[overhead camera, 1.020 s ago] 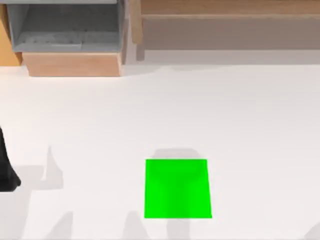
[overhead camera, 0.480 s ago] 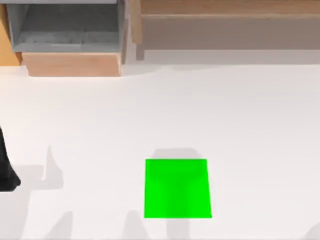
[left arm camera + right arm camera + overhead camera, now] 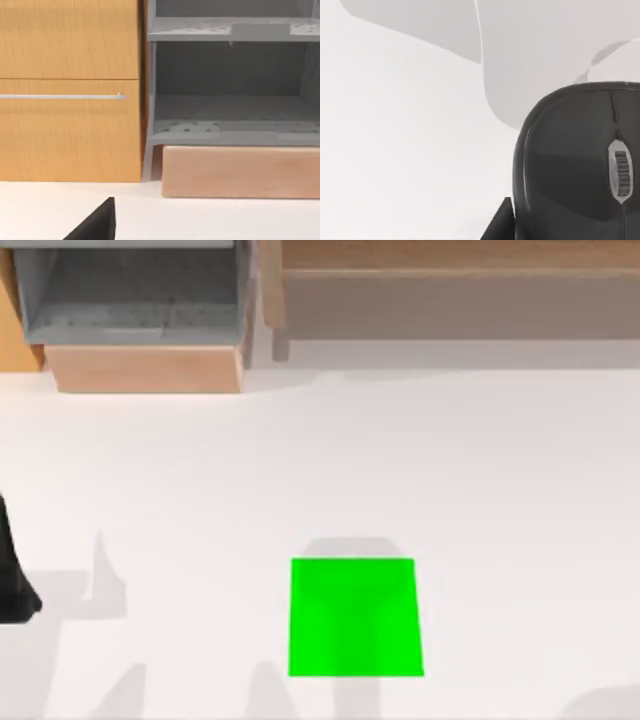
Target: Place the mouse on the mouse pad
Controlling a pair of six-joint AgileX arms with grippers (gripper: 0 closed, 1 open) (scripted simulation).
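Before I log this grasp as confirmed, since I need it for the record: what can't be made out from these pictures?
- Right wrist view: the mouse is cut off by the frame edge; whether fingers clamp it is unclear.
- Top view: the mouse pad lies bare; the left arm is cropped at the left edge.
- Left wrist view: a dark tip, grip state unclear.

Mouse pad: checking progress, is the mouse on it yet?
No. The mouse pad lies bare; the mouse is at the right gripper.

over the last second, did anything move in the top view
Almost nothing. A faint shadow has spread on the table at the top view's lower right corner. The mouse pad lies where it was, bare, and the left arm stays parked at the left edge.
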